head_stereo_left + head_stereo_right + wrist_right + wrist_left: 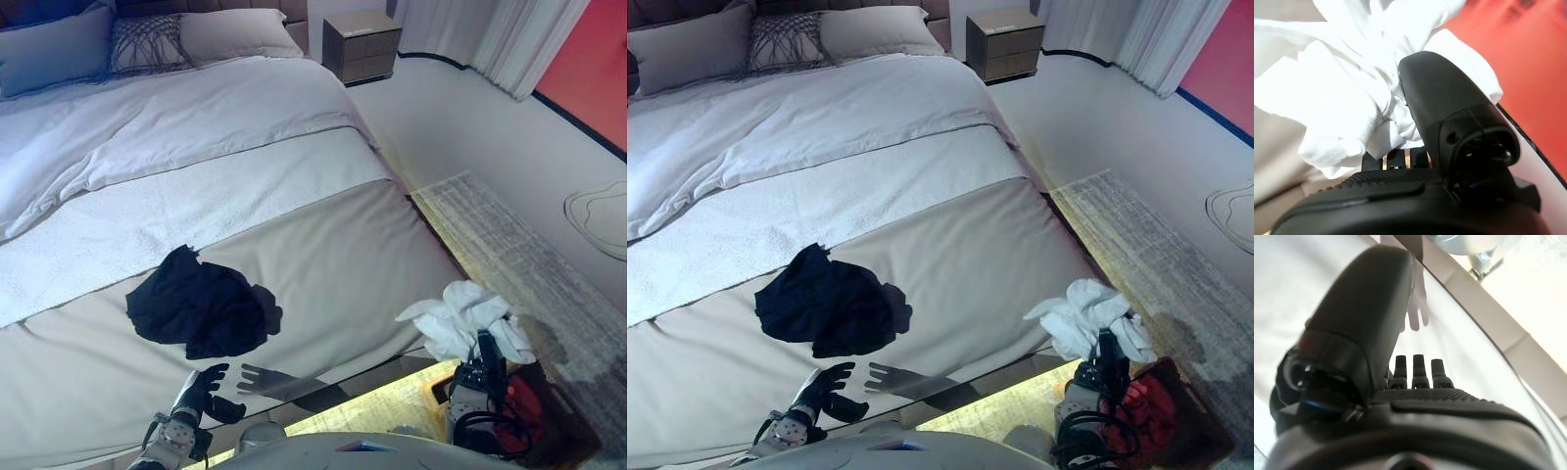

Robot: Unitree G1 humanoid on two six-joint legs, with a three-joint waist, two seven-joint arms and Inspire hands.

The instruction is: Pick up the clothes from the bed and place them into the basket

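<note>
While most of the shot is taken up by the bed [294, 235], it's worth starting there: big bed with a white duvet over the head half, a paler textured band across the middle, and a beige cover on the foot half. Pillows [147, 44] sit along the head edge, a grey one, a patterned one and a white one. Beyond the bed's far corner there's a nightstand [362, 44] against the wall, and a grey rug [509, 264] runs along the floor beside the bed's right edge.

Next down in size, the black clothes [201, 308] are lying in a crumpled heap on the beige cover, near the foot edge and toward the bed's left side. Nothing is touching them.

The basket [1176, 431] is on the floor off the bed's foot corner on the right side, dark rimmed, with something red [1141, 416] already inside it, partly hidden behind the arm.

The white garment [465, 323] is bunched up and held in the air just above the basket, not on the bed. The right hand [1449, 122] has it, and in the wrist view the thumb and fingers are curled into the cloth, pinching a wad of it.

The left hand [206, 392] is low over the foot edge of the bed, just short of the black heap and not touching it, fingers spread and relaxed, holding nothing.
</note>
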